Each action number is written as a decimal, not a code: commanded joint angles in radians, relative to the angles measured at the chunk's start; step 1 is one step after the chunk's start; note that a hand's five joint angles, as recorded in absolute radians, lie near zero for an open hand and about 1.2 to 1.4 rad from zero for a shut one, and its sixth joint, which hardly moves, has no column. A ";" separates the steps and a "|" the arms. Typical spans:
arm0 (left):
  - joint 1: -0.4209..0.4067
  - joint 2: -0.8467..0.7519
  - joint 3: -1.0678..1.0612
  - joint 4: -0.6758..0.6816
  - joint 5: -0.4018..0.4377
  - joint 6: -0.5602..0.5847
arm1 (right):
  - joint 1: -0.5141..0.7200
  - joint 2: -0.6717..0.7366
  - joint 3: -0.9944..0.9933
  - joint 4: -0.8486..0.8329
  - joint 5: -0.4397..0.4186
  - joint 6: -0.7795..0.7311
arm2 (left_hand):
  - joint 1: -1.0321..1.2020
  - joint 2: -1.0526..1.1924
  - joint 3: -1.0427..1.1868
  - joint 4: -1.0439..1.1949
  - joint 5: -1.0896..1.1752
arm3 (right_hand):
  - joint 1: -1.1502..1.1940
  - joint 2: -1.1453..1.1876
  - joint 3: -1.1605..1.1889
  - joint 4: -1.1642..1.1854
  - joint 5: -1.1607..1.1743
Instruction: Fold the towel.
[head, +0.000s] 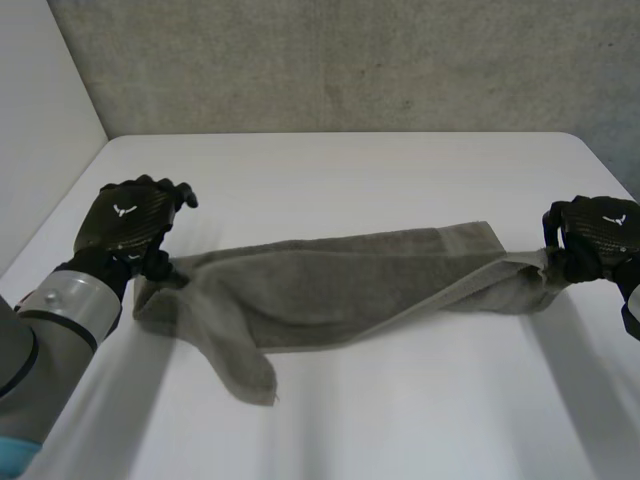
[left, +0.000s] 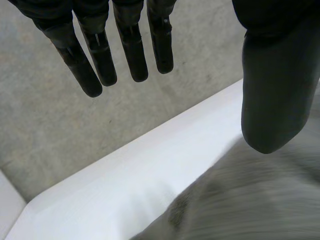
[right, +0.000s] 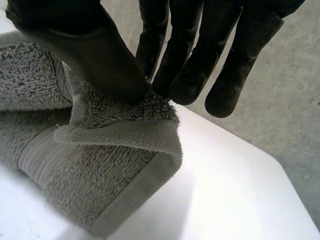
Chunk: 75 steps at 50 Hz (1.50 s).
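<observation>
A grey-green towel (head: 340, 285) lies stretched in a rumpled band across the white table (head: 400, 410), one corner hanging toward the front left. My right hand (head: 597, 235) is at the towel's right end. In the right wrist view that hand (right: 95, 55) pinches a hemmed corner of the towel (right: 100, 165) between thumb and fingers, lifting it slightly. My left hand (head: 125, 225) sits at the towel's left end. In the left wrist view its fingers (left: 132, 55) are straight and spread well away from the thumb, with the towel (left: 250, 200) lying below the thumb, not gripped.
A grey concrete wall (head: 350, 60) stands behind the table's far edge. A white panel (head: 40, 110) borders the left side. The table's edge (left: 125, 175) runs just beyond my left hand's fingertips, and its right corner (right: 280, 175) lies close beside my right hand.
</observation>
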 joint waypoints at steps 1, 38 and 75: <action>0.087 -0.189 0.075 -0.035 -0.002 0.052 | 0.012 0.079 -0.010 -0.003 0.010 -0.032 | -0.161 -0.157 -0.152 -0.167 -0.306 | 0.094 0.111 0.067 0.066 0.072; -0.350 -0.230 -0.067 -0.115 -0.048 0.181 | 0.020 0.105 0.015 -0.005 0.009 -0.063 | -0.141 -0.137 -0.132 -0.147 -0.285 | 0.094 0.111 0.067 0.066 0.072; -0.321 -0.255 -0.049 0.057 -0.146 0.257 | 0.051 0.093 0.024 0.002 0.006 -0.089 | 0.863 0.867 0.871 0.857 0.718 | 0.094 0.111 0.067 0.066 0.072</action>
